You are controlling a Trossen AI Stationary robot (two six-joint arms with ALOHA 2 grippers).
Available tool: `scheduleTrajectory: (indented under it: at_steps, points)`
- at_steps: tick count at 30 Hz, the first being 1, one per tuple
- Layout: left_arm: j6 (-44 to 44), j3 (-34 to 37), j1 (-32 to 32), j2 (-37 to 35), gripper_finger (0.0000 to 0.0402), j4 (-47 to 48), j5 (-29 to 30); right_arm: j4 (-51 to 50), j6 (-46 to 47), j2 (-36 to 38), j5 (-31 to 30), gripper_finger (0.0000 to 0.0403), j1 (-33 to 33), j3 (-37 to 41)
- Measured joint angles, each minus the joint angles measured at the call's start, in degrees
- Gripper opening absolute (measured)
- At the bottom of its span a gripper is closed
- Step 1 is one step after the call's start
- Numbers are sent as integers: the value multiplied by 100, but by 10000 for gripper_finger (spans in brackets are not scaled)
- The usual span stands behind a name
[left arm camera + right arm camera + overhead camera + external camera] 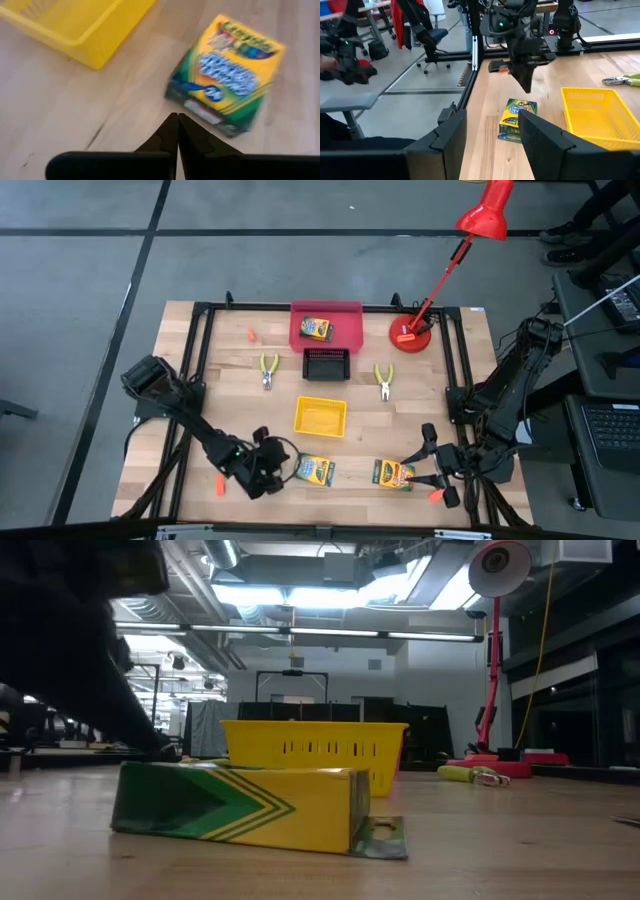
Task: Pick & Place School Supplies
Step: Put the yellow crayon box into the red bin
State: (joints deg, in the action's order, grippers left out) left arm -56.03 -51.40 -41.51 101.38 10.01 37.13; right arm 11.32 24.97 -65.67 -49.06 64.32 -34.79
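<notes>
Hovering shut and empty beside the front-edge yellow-and-green cardboard crayon box [314, 470], your left gripper [272, 472] risked shoving it; your right gripper [432, 463] gaped empty.

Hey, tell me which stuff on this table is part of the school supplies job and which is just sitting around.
Job: crayon boxes; red tray.

Just there: pliers, orange pieces, black tray, yellow tray, lamp.
</notes>
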Motion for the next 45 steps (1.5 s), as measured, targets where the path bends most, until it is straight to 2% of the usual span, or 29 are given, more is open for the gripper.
scheduleTrajectory:
  at_steps: [4, 11, 20, 26, 33, 38, 45]
  points:
    - [221, 8, -119, -20, 2, -367, 386, -21, 29, -208, 18, 181, -96, 0]
    - [1042, 4, -118, 81, 2, -1607, 346, -159, 365, -838, 409, 181, -421, 0]
    - [1102, 9, 69, 631, 2, -1858, 167, 815, 270, -1742, 1738, 181, -1288, 0]
    - [921, 17, 95, 840, 2, -1926, 261, 1219, -19, -1792, 2096, 181, -1550, 0]
    - [810, 24, 95, 847, 2, -1640, 638, 1615, -265, -1795, 2699, 181, -1826, 0]
    - [728, 35, 38, 821, 2, -1574, 950, 1617, -295, -1795, 2795, 181, -1880, 0]
    - [571, 42, -97, 706, 2, -1394, 1092, 1614, -337, -1795, 2813, 181, -1882, 0]
